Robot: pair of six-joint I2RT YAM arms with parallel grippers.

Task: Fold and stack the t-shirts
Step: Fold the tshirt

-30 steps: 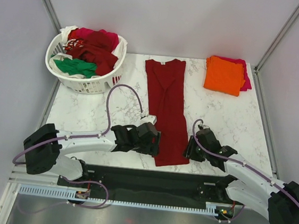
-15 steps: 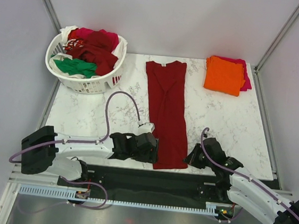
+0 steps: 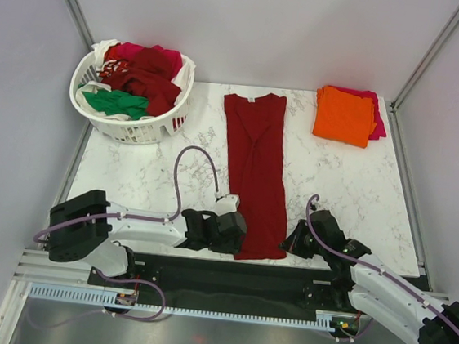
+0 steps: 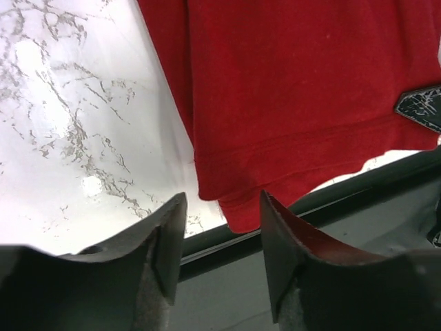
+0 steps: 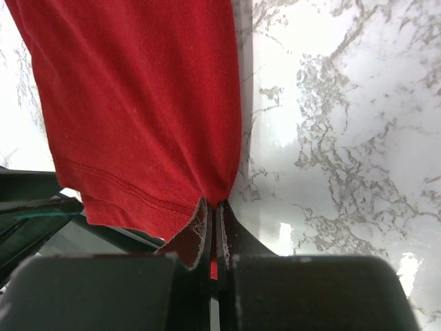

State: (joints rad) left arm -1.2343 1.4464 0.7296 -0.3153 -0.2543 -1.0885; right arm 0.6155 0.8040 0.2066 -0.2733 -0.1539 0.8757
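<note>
The right gripper [image 5: 212, 207] has its jaws pressed together on the near right corner of the dark red shirt [image 3: 255, 166]. A sliver of red cloth shows between the fingers at the hem. The left gripper [image 4: 222, 200] holds its jaws spread at the near left corner of the same hem. That corner shows in the gap between the two fingers, but whether they touch the cloth cannot be told.

The shirt lies flat as a long narrow strip down the middle of the table [image 3: 147, 172], with its neck at the far end and its hem at the near edge.

A white lattice basket [image 3: 139, 132] stands at the far left corner. It holds a loose heap: dark red clothes [image 3: 153, 78] on top, a magenta piece [image 3: 127, 49] at the back, a green shirt [image 3: 115, 102] at the front left, and white cloth [image 3: 105, 46] along the rim. At the far right corner a folded orange shirt [image 3: 344, 116] lies on a folded magenta shirt [image 3: 378, 122], whose edge shows on the right. Both the basket and this stack are well apart from the grippers.

A purple cable [image 3: 182, 167] loops up over the marble just left of the strip.

Both arms lie low along the near edge, reaching inward from their bases at the outer corners. The grippers face each other across the hem.
</note>
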